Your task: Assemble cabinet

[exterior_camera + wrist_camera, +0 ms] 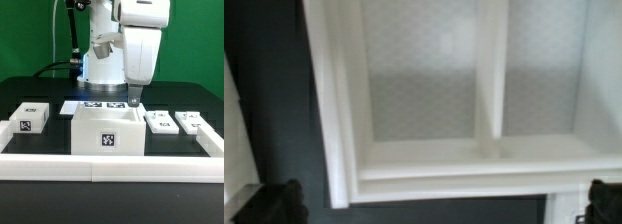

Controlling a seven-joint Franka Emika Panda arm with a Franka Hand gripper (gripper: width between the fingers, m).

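At the middle of the bench (190, 100) sits the cabinet body (108, 130), an open-topped white box with 1 tag on its front face, and everything else is best placed from it. The tagged block (33, 117) lies well apart on the exterior view's left of it, and 2 small panels (158, 122) lie near it on the exterior view's right. The marker board (95, 104) is just behind it and the long low rail (110, 160) just in front. The tool (133, 100) hangs over the body's rear corner on the exterior view's right, spread wide and holding nothing. The wrist view shows its 2 dark fingertips (267, 200) far apart, with walls and an inner divider (493, 80) of the body below. I judge the body to be light, rigid plastic, smooth enough to slip. It looks too broad to span, so a thin upright wall is the place to pinch, squarely and well down. A shallow or off-centre pinch may tip or swivel it.
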